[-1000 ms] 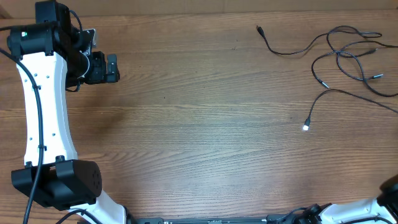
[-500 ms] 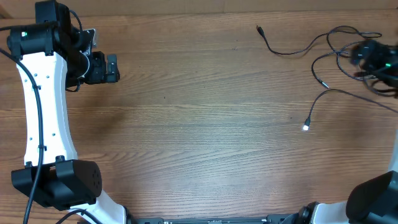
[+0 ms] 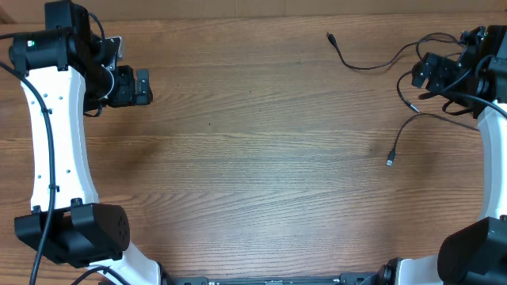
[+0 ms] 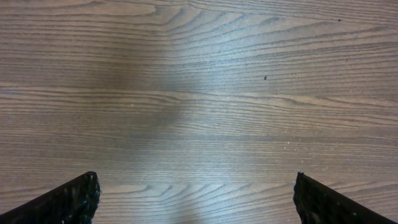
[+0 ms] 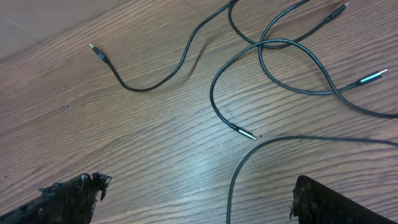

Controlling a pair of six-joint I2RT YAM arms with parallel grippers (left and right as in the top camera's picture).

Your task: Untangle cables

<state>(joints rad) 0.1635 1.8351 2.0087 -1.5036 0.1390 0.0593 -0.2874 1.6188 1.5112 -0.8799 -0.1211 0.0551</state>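
Black cables (image 5: pixel 261 42) lie below the wide-spread right end effector (image 5: pixel 196 186); left end effector (image 4: pixel 196 186) equally spread.

at least three cables (image 5: pixel 260 43), two end effectors (image 3: pixel 145 87) (image 3: pixel 421 74)

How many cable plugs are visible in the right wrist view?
4 plugs: one upper left, one centre, one right, one top right. Others may lie outside this frame.

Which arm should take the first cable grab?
Right. The right gripper hovers open above the cables; the left gripper is across the table, over bare wood.
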